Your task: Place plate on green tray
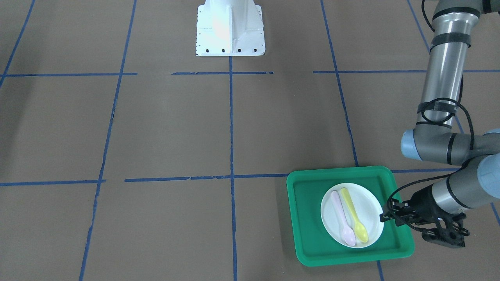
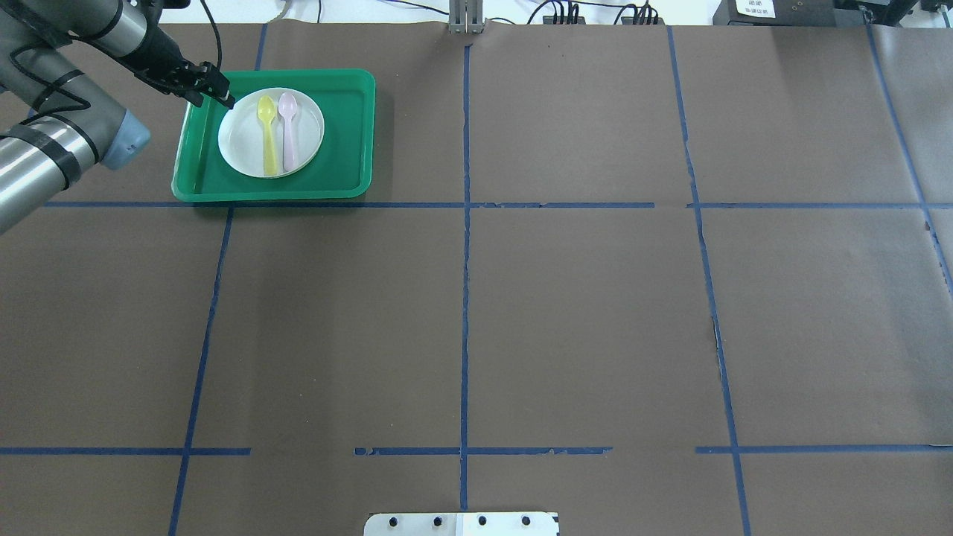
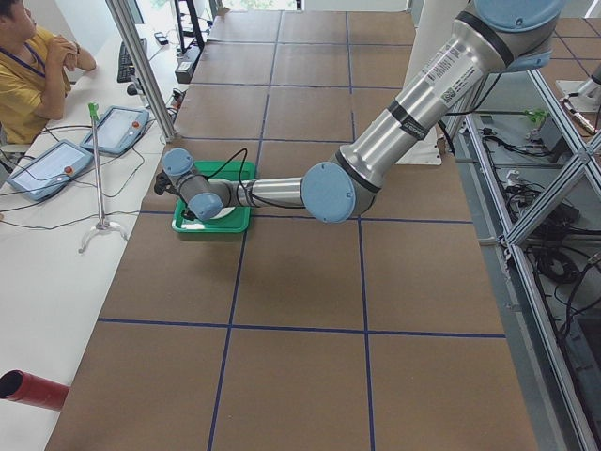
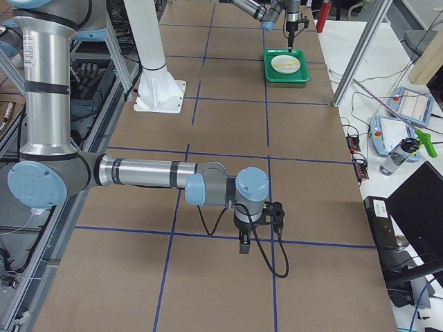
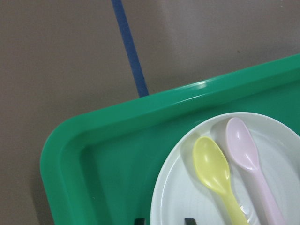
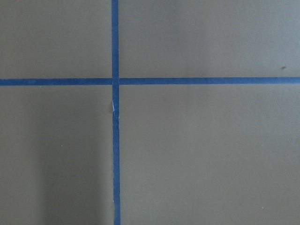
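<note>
1. The left pincer [image 1: 384, 216] sits at the edge of the plate [image 1: 371, 207], on the side nearest the tray's left wall. In the left wrist view two dark fingertips [image 5: 189, 221] show at the bottom edge. They stand apart, one over the plate and one outside its rim, so I read the pincer as spread and straddling the rim, not clamped on it.
2. The plate lies flat inside the green tray [image 1: 308, 234], a little toward the pincer's side of the middle, with green floor showing all round it.
3. From the pincer, the plate's centre lies toward the tray's middle, which is to the right and slightly nearer the robot in the overhead view. Any withdrawal should therefore go the opposite way, or straight up.
4. Two spoons lie on the plate: a yellow spoon [image 1: 352, 212] on the pincer's side and a pink spoon [image 1: 341, 214] just beside it. They run roughly parallel, and their long axes run from the robot's side to the far side, with the bowls at the far end.
5. The tray sits at the far left of the counter [image 1: 175, 128].
6. The left arm is much the nearer one. The right pincer [image 4: 243, 243] hangs over bare counter well apart from the tray, and I cannot tell whether it is apart or together.
7. My judgement is that the placement looks done. What remains is to lift away without catching the rim or jolting the spoons.
</note>
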Controlling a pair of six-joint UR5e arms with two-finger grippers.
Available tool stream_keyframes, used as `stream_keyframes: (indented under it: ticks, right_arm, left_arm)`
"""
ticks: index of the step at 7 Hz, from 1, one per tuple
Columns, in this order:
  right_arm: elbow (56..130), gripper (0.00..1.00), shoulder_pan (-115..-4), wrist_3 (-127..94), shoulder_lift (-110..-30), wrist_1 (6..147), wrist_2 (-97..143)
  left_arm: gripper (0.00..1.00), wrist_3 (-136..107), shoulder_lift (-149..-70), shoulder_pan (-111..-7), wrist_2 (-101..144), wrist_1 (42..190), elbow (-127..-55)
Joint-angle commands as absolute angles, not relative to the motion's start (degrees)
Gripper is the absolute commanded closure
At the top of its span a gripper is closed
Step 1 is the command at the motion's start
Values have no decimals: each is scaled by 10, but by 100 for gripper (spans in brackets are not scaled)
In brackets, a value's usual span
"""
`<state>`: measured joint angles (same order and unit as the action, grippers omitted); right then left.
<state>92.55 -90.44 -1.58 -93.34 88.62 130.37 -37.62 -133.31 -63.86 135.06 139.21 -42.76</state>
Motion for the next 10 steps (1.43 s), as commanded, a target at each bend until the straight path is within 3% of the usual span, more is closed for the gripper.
stream_keyframes:
  ticks: [1, 3, 6, 10]
  right_arm:
    - [925, 0, -904, -16, -933, 886, 1303]
    - [925, 0, -904, -16, -933, 886, 1303]
    - [925, 0, -904, -16, -933, 886, 1303]
    - [925, 0, -904, -16, -933, 886, 1303]
  left_arm:
    - [0, -391, -1290, -649, 1350, 1303, -532]
    - [0, -334, -1197, -688, 1350, 1145, -708]
    - [0, -81, -1050, -808, 1344, 953, -872]
    - [0, 113, -866, -944, 1318, 877, -951]
